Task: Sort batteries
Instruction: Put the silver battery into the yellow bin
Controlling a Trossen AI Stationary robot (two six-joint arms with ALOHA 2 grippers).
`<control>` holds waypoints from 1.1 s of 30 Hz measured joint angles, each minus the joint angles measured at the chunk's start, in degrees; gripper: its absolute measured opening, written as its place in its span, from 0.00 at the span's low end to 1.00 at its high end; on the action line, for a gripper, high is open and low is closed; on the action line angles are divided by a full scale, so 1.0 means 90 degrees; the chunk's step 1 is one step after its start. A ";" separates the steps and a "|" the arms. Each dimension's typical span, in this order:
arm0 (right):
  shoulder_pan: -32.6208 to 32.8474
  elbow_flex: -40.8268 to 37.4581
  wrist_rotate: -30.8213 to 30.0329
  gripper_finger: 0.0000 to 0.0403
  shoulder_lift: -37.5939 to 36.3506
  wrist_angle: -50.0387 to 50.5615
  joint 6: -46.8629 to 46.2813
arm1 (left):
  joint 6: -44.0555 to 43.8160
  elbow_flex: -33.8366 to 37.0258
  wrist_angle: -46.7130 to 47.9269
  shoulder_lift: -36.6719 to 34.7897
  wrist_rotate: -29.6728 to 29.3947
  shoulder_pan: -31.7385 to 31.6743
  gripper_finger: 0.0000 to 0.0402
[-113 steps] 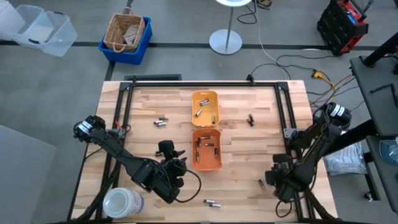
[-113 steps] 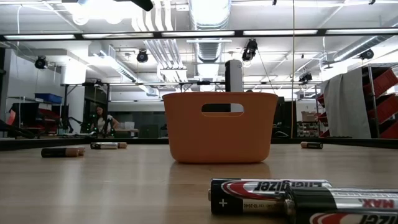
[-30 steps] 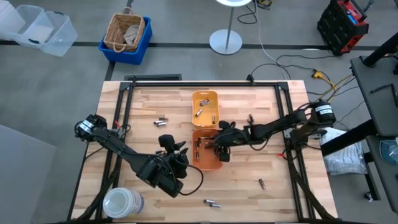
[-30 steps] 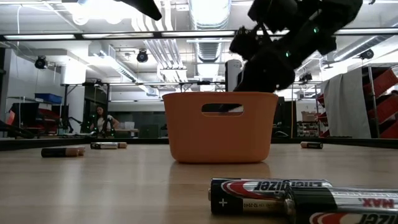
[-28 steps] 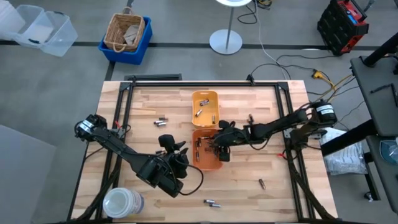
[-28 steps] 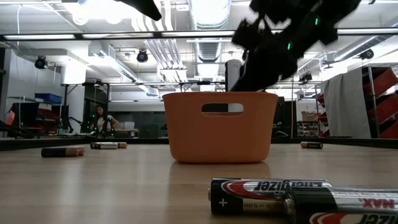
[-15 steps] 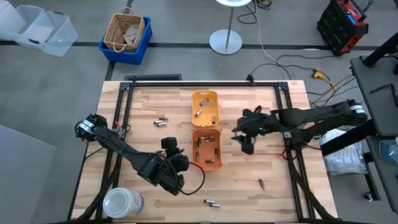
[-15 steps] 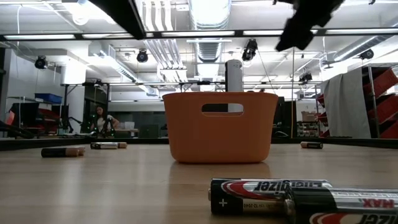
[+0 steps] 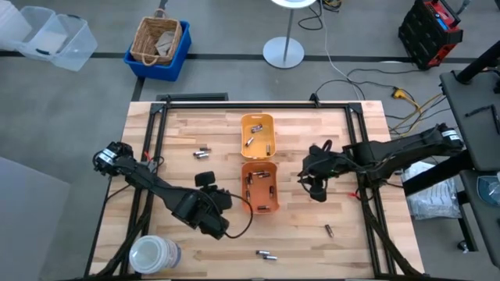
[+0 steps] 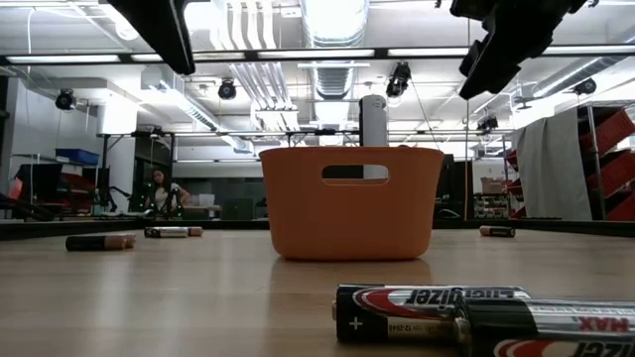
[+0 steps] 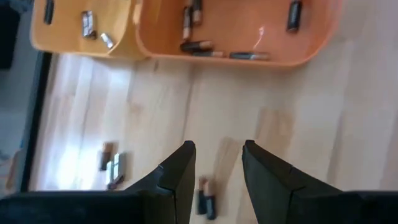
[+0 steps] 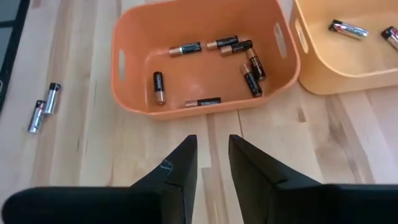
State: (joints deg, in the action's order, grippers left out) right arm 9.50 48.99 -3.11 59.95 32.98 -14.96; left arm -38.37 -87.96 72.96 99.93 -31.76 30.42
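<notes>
High view: the right gripper (image 9: 316,186), over the orange tray (image 9: 260,204) a second ago, has withdrawn to bare table right of it, indicating a completed drop-off. Right wrist view: its fingers (image 12: 180,168) are slightly parted and empty, with seven batteries (image 12: 200,102) lying in the tray. Left wrist view: the left gripper (image 11: 217,165), released and empty, hangs above a loose pair (image 11: 207,199), likely the next pick.

Lab — exposed ceiling ducts (image 10: 327,25), framed workbench (image 9: 195,133)
</notes>
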 joint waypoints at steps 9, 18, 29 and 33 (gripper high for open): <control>0.0000 0.0000 0.0002 0.19 0.0213 -0.0230 0.0333 | 0.1113 0.0095 0.0166 -0.0029 0.0604 -0.0861 0.28; 0.0000 -0.0131 0.0000 0.25 0.0227 -0.0575 0.0651 | 0.1322 0.1069 -0.0154 -0.0584 0.1393 -0.1021 0.28; 0.0000 -0.0222 0.0000 0.25 0.0227 -0.0927 0.0826 | 0.1214 0.3084 -0.1948 -0.2184 0.1084 -0.2085 0.28; 0.0000 -0.0252 0.0001 0.23 0.0227 -0.0943 0.0835 | 0.1607 0.3476 -0.2399 -0.2262 0.1087 -0.2825 0.28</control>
State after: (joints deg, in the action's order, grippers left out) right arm 9.50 46.73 -3.10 62.00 24.49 -7.44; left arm -23.91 -56.68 51.36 79.57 -21.98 5.00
